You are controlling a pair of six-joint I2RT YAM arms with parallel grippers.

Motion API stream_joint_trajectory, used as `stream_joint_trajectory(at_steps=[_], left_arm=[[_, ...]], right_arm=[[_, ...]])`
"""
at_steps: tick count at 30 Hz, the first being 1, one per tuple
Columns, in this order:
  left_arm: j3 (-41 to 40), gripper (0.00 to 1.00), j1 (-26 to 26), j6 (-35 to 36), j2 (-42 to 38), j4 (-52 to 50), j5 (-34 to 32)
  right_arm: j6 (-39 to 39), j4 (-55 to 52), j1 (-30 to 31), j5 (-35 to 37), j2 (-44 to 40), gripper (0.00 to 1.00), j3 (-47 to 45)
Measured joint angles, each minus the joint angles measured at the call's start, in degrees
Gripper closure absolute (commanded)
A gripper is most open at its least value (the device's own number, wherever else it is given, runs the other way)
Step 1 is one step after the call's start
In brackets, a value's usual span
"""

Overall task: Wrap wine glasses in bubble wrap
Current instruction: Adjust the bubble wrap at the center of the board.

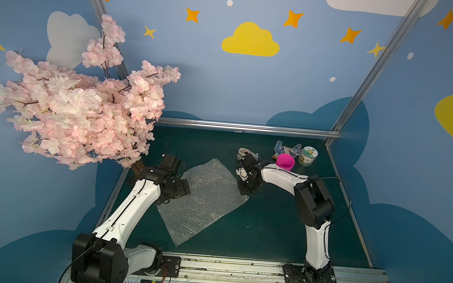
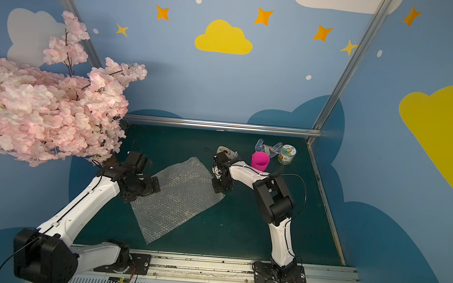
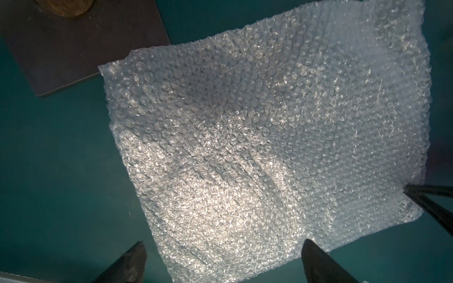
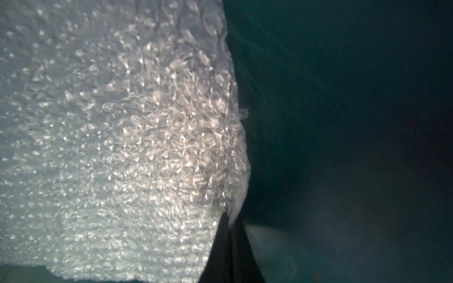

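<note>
Pinching: the right gripper (image 4: 230, 221) has its fingers pressed together on an edge of the wrap (image 4: 110, 147) near a corner, and the film bunches into the tips.
Left gripper (image 3: 223, 247): spread wide and holding nothing. One tip is over bare mat (image 3: 61, 171) and the other over the sheet; neither touches.
Wrap: in both top views it lies spread on the green mat between the two arms (image 1: 204, 198) (image 2: 176, 196), turned cornerwise, with one corner under each wrist.
Goblet: it stands upright, mouth up, at the far right of the mat (image 1: 285, 161) (image 2: 259, 160), well apart from the wrap. The right forearm (image 1: 280, 177) hides its stem and foot.
Can (image 1: 307, 156): it stands just beside the goblet, toward the right wall.
Dispenser (image 1: 245, 152): it sits on the far side of the mat, behind the right wrist.
Tree (image 1: 78, 108): pink blossom fills the far left. Its dark base (image 3: 73, 49) is just beside a corner of the wrap, and it is unclear whether they touch.
</note>
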Motion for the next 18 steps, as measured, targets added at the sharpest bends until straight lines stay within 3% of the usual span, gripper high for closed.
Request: stream_joint_trajectory(at_steps=[10, 18], left_arm=[[0.44, 0.03, -12.37, -2.08, 9.29, 0.79, 1.27], [4.87, 0.03, -15.32, -4.26, 18.40, 2.12, 0.07]], right_arm=[[27.23, -0.02, -1.90, 5.05, -24.28, 1.00, -30.91], [41.42, -0.28, -3.02, 8.02, -34.49, 1.00, -40.65]])
